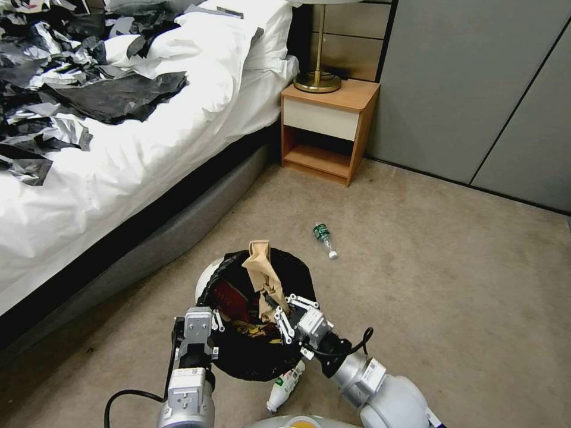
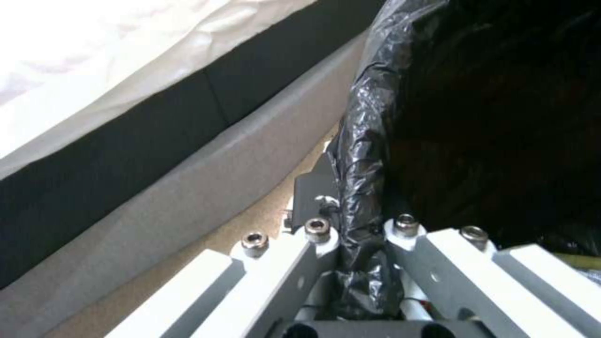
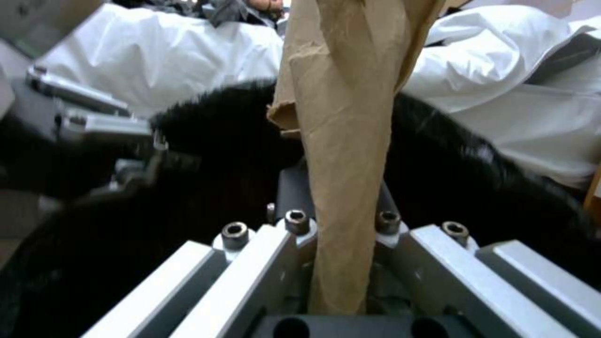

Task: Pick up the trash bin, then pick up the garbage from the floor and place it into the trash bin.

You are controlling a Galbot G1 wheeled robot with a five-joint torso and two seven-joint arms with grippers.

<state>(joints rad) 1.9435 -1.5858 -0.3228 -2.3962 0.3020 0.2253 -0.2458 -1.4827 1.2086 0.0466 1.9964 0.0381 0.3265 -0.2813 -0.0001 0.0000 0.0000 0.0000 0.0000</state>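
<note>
The trash bin [image 1: 205,278], a white bucket with a black liner [image 2: 366,155], is held just off the carpet in front of me. My left gripper [image 1: 214,324] is shut on its near-left rim, and in the left wrist view the liner is pinched between the left gripper [image 2: 360,225] fingers. A crumpled brown paper bag [image 1: 262,267] stands upright over the bin's mouth with my right gripper [image 1: 278,304] shut on its lower end. Red and yellow wrappers [image 1: 235,306] lie inside the bin. One small green-labelled bottle [image 1: 323,236] lies on the carpet beyond the bin, and another bottle [image 1: 285,386] lies beside it near my base.
A bed [image 1: 119,160] with a white duvet and black and silver plastic sheets [image 1: 65,77] runs along the left. A wooden nightstand [image 1: 327,128] with a brass lamp [image 1: 318,80] stands at the back. Grey wall panels [image 1: 476,89] close the right; open carpet [image 1: 446,285] lies to the right.
</note>
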